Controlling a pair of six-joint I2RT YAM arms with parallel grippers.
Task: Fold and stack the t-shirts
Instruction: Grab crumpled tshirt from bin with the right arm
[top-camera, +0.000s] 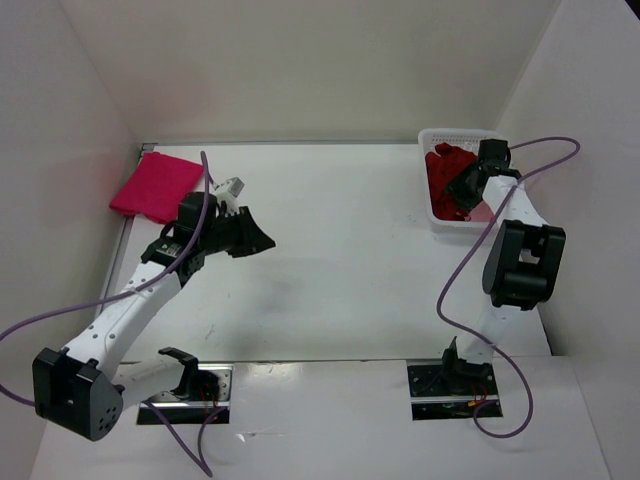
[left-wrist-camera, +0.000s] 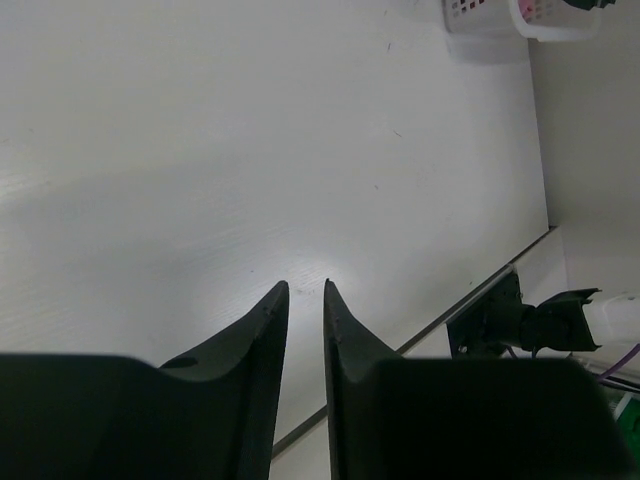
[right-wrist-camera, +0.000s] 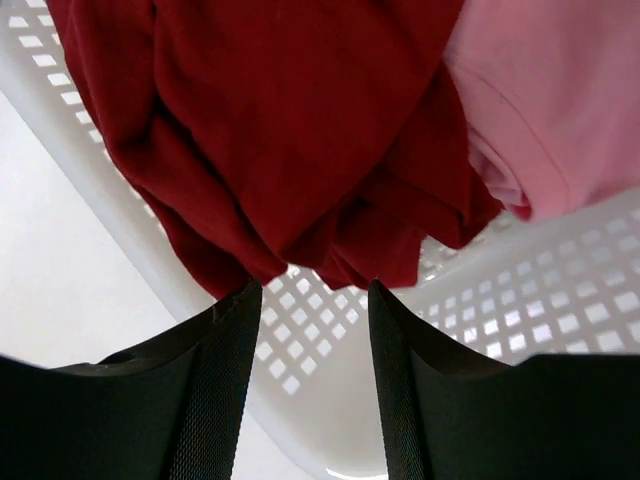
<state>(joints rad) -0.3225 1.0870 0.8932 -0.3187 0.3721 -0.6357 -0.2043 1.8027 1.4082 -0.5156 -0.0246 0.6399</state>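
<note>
the crimson-magenta shirt (top-camera: 156, 186) lies folded flat, far left of the basket (top-camera: 437, 222), long axis diagonal. the darker red shirt (right-wrist-camera: 280, 130) and light pink shirt (right-wrist-camera: 560, 90) sit crumpled inside the basket. right gripper (right-wrist-camera: 316, 300): parted, empty, above the red shirt. left gripper (left-wrist-camera: 305, 300): nearly closed, empty.

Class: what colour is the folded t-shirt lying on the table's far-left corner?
Crimson-magenta; the folded t-shirt shows best in the top external view.

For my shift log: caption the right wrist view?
Open right gripper poised over the dark red t-shirt and light pink t-shirt inside the white perforated basket.
</note>
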